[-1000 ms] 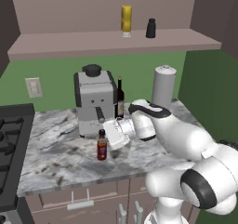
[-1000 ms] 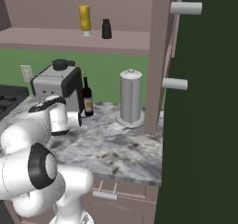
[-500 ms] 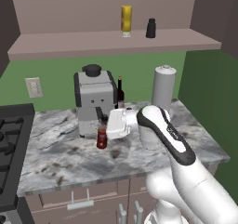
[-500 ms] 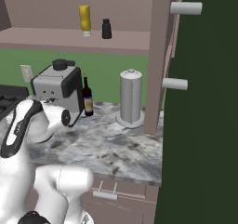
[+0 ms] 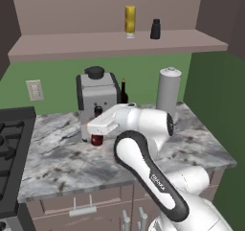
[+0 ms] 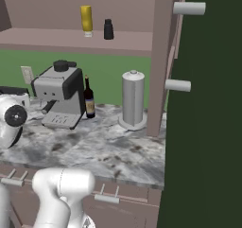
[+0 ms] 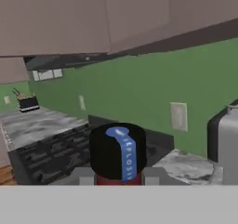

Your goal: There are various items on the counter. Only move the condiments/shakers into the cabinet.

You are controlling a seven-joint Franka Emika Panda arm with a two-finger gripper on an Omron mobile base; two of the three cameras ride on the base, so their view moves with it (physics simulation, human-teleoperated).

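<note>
Gripper (image 5: 98, 135): clamped on the red sauce bottle, one finger at each side of it just under the cap; the hand lies level, in front of the coffee machine.
Red sauce bottle (image 5: 97, 140): held upright between the fingers, low over the surface; whether its base touches cannot be told. In the hand view its black cap (image 7: 117, 149) with a blue label sits dead centre, the red body a thin strip beneath.
Hidden: the white hand covers most of the bottle in the left base view, leaving a dark red lower part.
Coffee machine (image 5: 97, 98): silver-grey, just behind the gripper, its lower front partly covered by the hand.
Wine bottle (image 6: 89, 99): dark, just beside the coffee machine.
Canister (image 6: 133, 99): pale grey, upright, further along the surface (image 6: 118, 149).
Yellow bottle (image 5: 129, 20): upright on the cabinet shelf (image 5: 72, 44).
Black shaker (image 5: 155, 28): on the same shelf, near the yellow bottle, not touching.
Stove top (image 5: 9, 139): black, cut off at the picture edge.
</note>
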